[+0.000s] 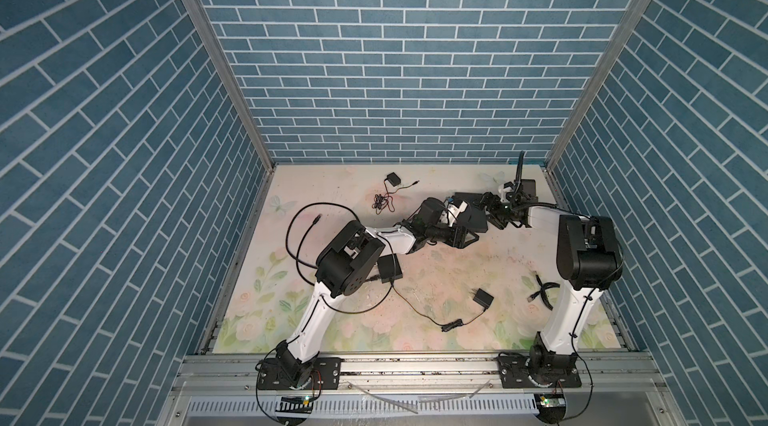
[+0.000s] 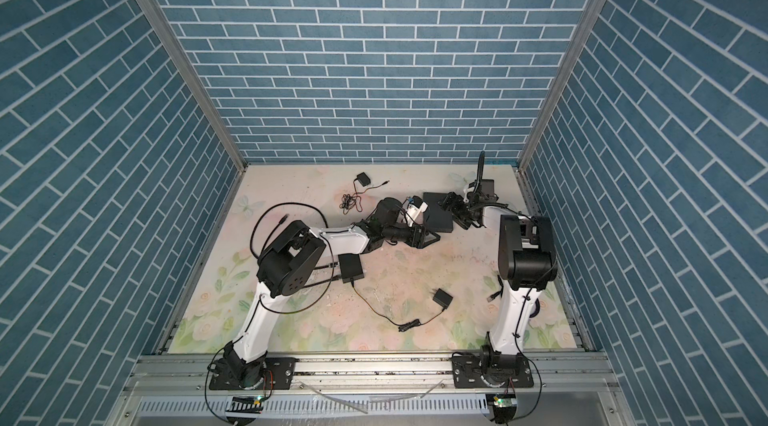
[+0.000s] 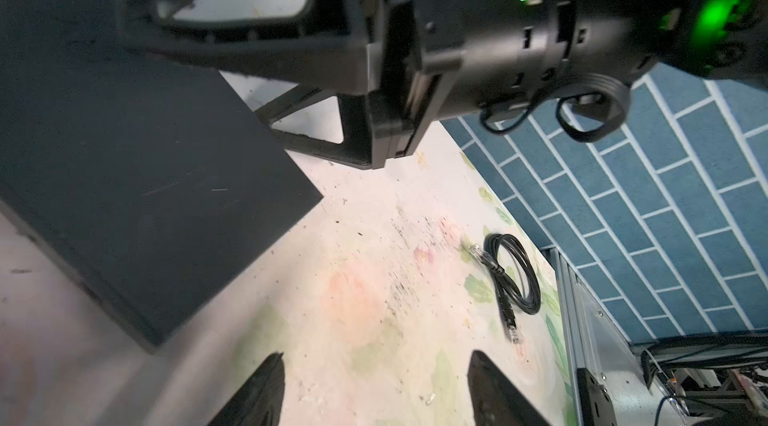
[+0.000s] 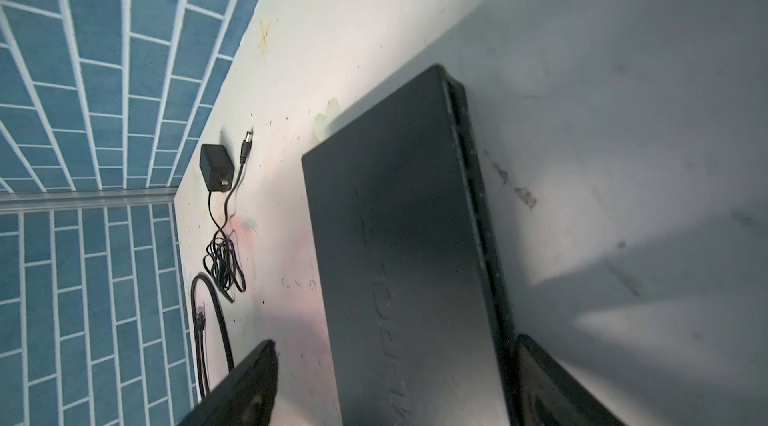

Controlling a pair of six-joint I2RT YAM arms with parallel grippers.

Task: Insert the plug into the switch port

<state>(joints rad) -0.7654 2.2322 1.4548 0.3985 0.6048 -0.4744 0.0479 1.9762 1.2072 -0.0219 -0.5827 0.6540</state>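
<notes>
The switch (image 1: pixel 465 200) (image 2: pixel 436 214) is a flat black box lying at the back right of the table. My right gripper (image 1: pixel 487 212) (image 4: pixel 395 341) is open and straddles one end of it. One of its fingers (image 4: pixel 249 382) stands clear of the switch (image 4: pixel 399 237) and the other is close beside the switch's far edge. My left gripper (image 1: pixel 465 237) (image 3: pixel 376 355) hangs open over bare table beside the switch (image 3: pixel 124 154), nothing between its fingers. One network plug (image 1: pixel 317 218) ends a looping black cable at the left. Another plug (image 3: pixel 514 334) ends a coiled cable (image 1: pixel 542 289). Neither gripper holds a plug.
A power adapter (image 1: pixel 392 178) with tangled thin wire lies at the back. Another adapter (image 1: pixel 482 299) lies at the front. A small black box (image 1: pixel 389 268) with cables sits by the left arm's elbow.
</notes>
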